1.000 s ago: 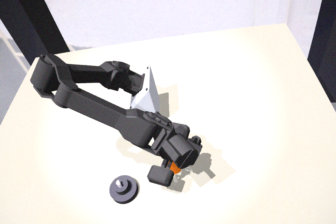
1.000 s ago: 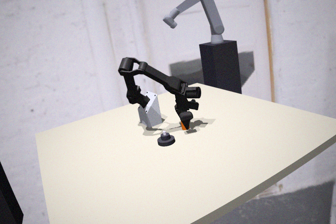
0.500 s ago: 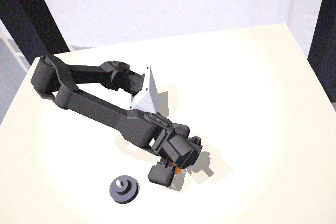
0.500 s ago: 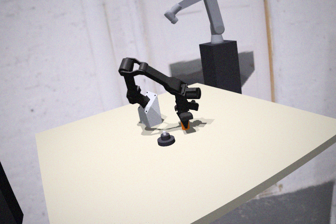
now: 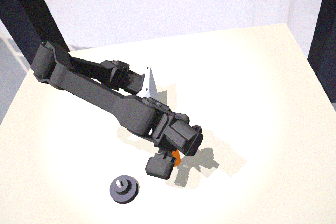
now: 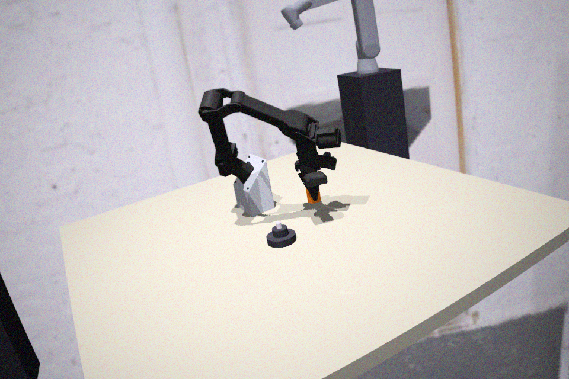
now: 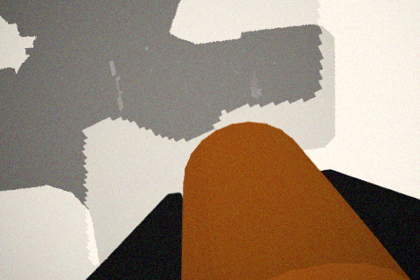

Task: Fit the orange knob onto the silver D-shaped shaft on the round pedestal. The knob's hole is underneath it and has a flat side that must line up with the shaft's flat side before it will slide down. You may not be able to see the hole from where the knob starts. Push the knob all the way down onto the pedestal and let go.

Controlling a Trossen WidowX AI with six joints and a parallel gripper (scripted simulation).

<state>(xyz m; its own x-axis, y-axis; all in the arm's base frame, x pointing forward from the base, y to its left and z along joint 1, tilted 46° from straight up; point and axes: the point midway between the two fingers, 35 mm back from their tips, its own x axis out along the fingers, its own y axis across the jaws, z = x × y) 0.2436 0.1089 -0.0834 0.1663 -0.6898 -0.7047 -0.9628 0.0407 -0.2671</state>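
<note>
The orange knob (image 5: 177,159) (image 6: 311,198) (image 7: 262,216) is held upright a little above the table, mostly hidden by my wrist in the top and exterior views. My gripper (image 5: 173,161) (image 6: 313,189) (image 7: 251,195) comes down from above and is shut on the knob, with a black finger on each side. The knob's underside hole is hidden. The dark round pedestal (image 5: 130,193) (image 6: 281,240) sits on the table to the front left of the knob, apart from it. The silver shaft (image 5: 118,182) (image 6: 278,227) stands upright and bare in the pedestal's middle.
My arm's grey angular base block (image 5: 150,85) (image 6: 252,186) stands behind the pedestal. A dark pillar (image 6: 372,108) carrying a grey arm stands beyond the table's far edge. More dark pillars (image 5: 21,12) (image 5: 325,39) flank the table's back corners.
</note>
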